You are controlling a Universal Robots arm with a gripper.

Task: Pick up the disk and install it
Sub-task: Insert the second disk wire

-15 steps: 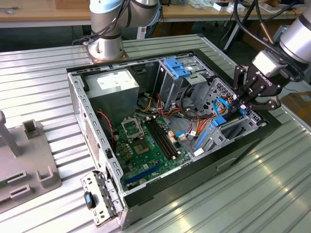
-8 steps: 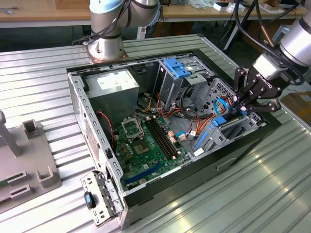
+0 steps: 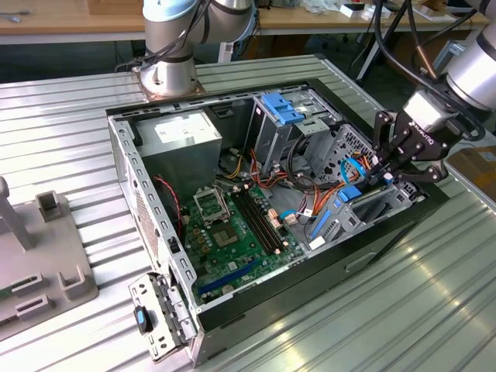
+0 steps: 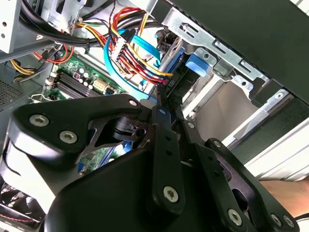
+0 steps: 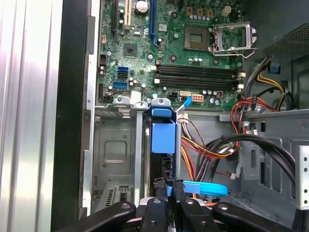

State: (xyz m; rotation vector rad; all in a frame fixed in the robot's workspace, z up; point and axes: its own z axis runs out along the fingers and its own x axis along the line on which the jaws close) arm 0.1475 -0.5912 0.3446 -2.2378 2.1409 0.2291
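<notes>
The disk (image 5: 161,164) stands on edge in the drive bay at the front corner of the open computer case (image 3: 147,194), its dark side showing under a blue plastic rail (image 5: 162,137). In the exterior view the same blue rail (image 3: 348,194) sits at the case's right end, just under my gripper (image 3: 390,169). The black fingers (image 5: 159,191) are drawn together at the disk's outer end, and they grip it. In the second wrist view the gripper (image 4: 161,102) tapers to a closed point beside the bundle of coloured cables (image 4: 137,53).
A green motherboard (image 3: 232,225) fills the case floor, and a grey power supply (image 3: 182,136) sits in the far corner. An upper drive cage with a light-blue latch (image 3: 280,108) stands behind the bay. A blue data cable (image 5: 205,187) crosses near the fingers. A grey fixture (image 3: 46,248) lies at the exterior view's left.
</notes>
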